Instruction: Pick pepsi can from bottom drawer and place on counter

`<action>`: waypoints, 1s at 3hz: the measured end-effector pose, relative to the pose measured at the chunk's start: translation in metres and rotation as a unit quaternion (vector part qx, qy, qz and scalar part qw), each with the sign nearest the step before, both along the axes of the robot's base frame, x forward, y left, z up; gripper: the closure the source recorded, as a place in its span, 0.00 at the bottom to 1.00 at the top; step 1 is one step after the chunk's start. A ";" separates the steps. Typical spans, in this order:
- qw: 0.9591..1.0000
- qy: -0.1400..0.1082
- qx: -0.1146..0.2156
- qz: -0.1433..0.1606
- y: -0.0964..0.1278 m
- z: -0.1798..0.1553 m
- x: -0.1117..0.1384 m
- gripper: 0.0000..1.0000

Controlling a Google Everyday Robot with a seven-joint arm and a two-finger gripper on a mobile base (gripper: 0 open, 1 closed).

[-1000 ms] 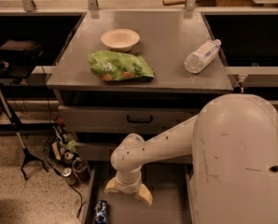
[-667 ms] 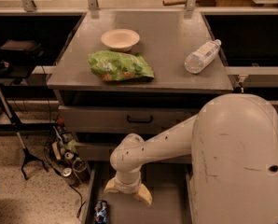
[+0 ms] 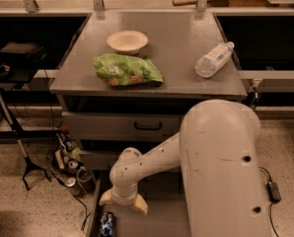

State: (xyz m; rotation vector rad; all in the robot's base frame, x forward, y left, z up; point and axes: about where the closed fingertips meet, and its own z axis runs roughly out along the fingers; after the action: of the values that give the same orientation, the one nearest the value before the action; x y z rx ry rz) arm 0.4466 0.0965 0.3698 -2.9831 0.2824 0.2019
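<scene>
The pepsi can [image 3: 106, 225], blue with a logo, lies on its side in the front left corner of the open bottom drawer [image 3: 157, 221]. My gripper [image 3: 123, 202] points down into the drawer, just above and slightly right of the can, not touching it. Its pale fingertips [image 3: 138, 206] are spread apart and hold nothing. My white arm [image 3: 216, 167] covers the right side of the drawer. The grey counter [image 3: 176, 38] is the cabinet's top, above the drawers.
On the counter are a cream bowl [image 3: 128, 41], a green chip bag [image 3: 127, 70] and a clear water bottle [image 3: 213, 59] lying on its side. A closed drawer with a black handle [image 3: 148, 127] sits above. Cans and cables [image 3: 70, 174] lie on the floor at the left.
My arm and gripper have shifted a little to the left, closer above the pepsi can. The can and the counter objects have not moved.
</scene>
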 end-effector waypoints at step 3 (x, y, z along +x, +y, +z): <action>0.999 0.025 0.004 0.026 0.032 -0.113 0.013 0.00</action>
State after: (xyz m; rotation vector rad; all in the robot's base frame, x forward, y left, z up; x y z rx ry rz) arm 0.4591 0.1286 0.2567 -2.9835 0.2093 0.2820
